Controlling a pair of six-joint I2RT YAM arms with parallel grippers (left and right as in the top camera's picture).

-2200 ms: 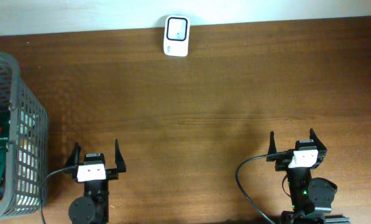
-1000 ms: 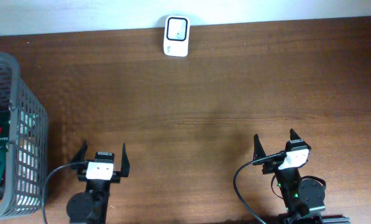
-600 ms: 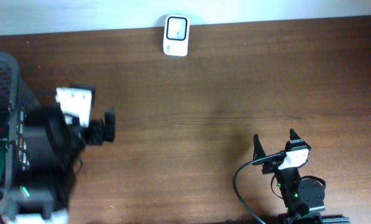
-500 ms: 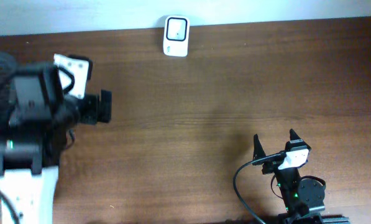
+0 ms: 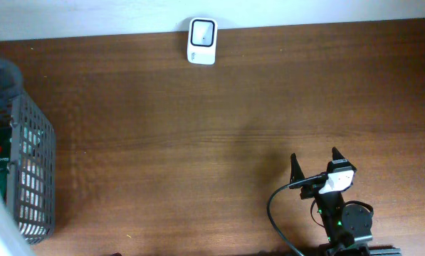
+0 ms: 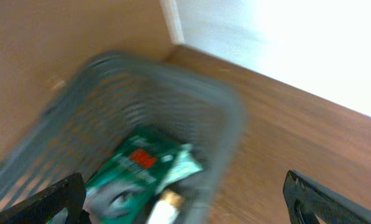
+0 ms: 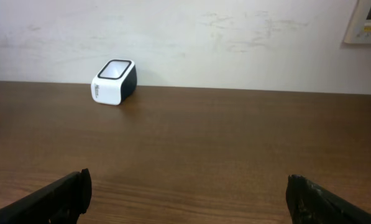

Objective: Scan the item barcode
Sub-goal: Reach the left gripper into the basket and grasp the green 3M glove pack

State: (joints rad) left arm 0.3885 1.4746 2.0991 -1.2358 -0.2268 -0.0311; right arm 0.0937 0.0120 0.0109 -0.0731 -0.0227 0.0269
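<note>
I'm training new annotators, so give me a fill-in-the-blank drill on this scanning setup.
The white scanner stands close to the pale ____.
The green packet lies inside the grey ____.
The right claw, holding nothing, is ____.
Missing words: wall; basket; open.

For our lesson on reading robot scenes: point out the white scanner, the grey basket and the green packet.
white scanner (image 5: 202, 41), overhead view, middle of its body.
grey basket (image 5: 33, 178), overhead view, its mesh side wall.
green packet (image 6: 135, 171), left wrist view, its printed front.
</note>
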